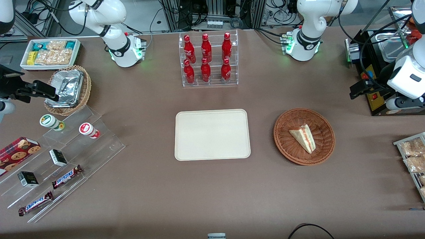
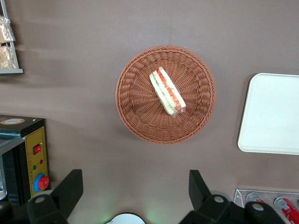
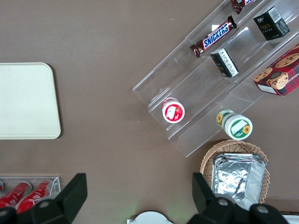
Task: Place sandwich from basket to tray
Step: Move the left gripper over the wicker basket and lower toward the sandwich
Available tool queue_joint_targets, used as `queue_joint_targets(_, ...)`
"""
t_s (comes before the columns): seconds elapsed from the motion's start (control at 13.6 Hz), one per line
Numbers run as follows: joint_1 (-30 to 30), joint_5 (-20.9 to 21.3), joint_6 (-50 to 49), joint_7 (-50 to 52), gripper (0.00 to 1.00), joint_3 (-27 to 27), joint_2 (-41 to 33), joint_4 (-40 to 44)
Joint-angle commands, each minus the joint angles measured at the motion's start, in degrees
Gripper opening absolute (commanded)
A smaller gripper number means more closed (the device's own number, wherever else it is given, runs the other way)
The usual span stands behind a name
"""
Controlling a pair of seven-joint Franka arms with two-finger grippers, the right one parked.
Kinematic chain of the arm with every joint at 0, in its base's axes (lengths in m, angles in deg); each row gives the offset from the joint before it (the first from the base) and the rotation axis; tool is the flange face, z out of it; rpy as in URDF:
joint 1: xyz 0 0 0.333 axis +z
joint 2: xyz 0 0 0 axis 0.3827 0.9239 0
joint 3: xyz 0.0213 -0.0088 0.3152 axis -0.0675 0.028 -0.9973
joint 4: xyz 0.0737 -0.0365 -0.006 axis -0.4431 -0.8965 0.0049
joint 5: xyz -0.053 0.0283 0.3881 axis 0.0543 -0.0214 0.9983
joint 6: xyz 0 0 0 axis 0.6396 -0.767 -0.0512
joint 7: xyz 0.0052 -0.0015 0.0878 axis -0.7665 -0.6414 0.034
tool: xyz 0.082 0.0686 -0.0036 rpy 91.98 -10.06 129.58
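Wicker basket [image 2: 166, 94] with sandwich [image 2: 167, 91] well apart from wide-open, empty jaws.

The brown cloth-covered table [image 1: 149, 99] carries, at its centre, a flat cream-white rectangular tray [image 1: 212, 134].

Positions by clock face from the tray, front view:
- 3 o'clock: round reddish-brown wicker basket [image 1: 282, 146].
- 12 o'clock: clear acrylic rack of red bottles [image 1: 215, 71].
- 10 o'clock: lighter foil-lined wicker basket [image 1: 87, 89], with a white bin of snack packets [image 1: 77, 53] farther out.
- 8 o'clock: clear stepped acrylic stand [image 1: 99, 146].
- 2 o'clock: black box appliance [image 1: 373, 99].

The left gripper [image 1: 362, 88], fingers spread, hovers above the table beside the appliance.
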Motion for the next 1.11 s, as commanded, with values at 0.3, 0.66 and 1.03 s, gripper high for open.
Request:
queue_joint_targets(0.3, -0.20, 0.85, 0.90, -0.31, 1.00, 0.05, 1.40, 0.36)
queue_joint_targets(0.66, -1.43, 0.32, 5.45, -0.05, 1.00, 0.40, 3.43, -7.44)
queue_joint_targets(1.03, -1.70, 0.32, 16.79, 1.62, 1.00, 0.57, 3.78, -17.73)
